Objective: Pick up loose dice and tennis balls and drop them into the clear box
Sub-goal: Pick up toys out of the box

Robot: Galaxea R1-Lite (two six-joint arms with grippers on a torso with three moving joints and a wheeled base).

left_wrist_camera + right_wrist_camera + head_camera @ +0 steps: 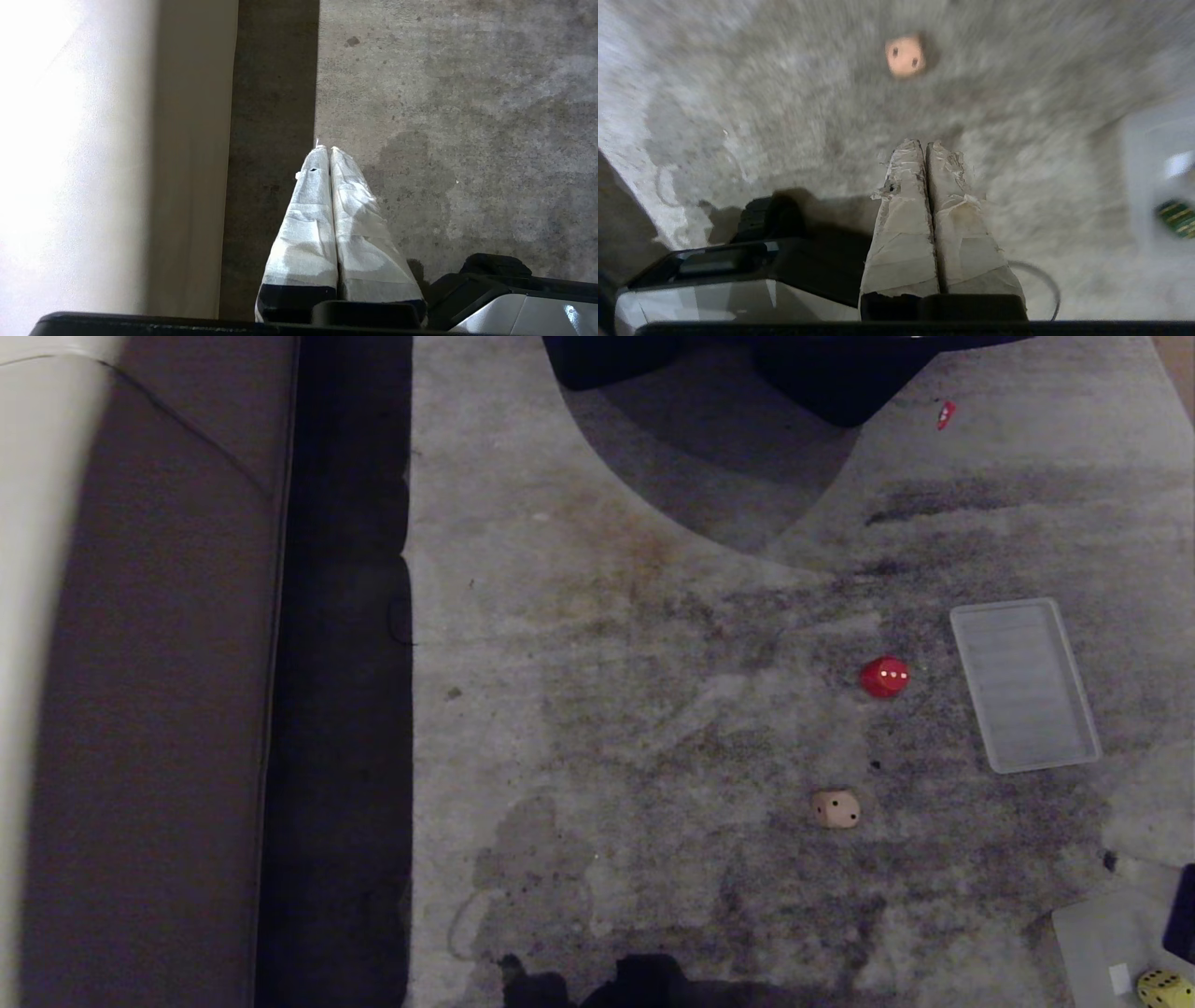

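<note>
- Currently neither arm is showing in the head view; both grippers are showing only in their own wrist views.
- Right gripper (pixel 926 144) is hanging over the grey carpet (pixel 653 709) with its taped fingers pressed together, gripping nothing.
- Tan die (pixel 904 56) is lying straight ahead of the right fingertips, apart from them, with bare carpet between. That is the relation the next move is turning on: reach forward along the finger line, little sideways correction needed, I'd judge.
- Tan die is a near-cube, so no long axis is mattering; any square approach across two flat faces should be working.
- Jaws are needing to open before descent; as they stand they would only be pushing the die away.
- Head view is placing the tan die (pixel 836 808) right of centre, red die (pixel 884 677) beyond it, both loose on the carpet and well apart from each other.
- Both are sitting on the robot's right, so the right arm is looking like the nearer one.
- Flat ribbed panel (pixel 1025 684) is lying just right of the red die, not touching it.
- Clear box (pixel 1092 938) is sitting at the lower right corner, partly cut off, yellow die (pixel 1164 988) showing at its edge; whether inside, can't tell.
- Tennis balls aren't showing in any view.
- Left gripper (pixel 329 150) is parked, fingers together, empty, over the carpet edge beside a pale sofa (pixel 56 616).
</note>
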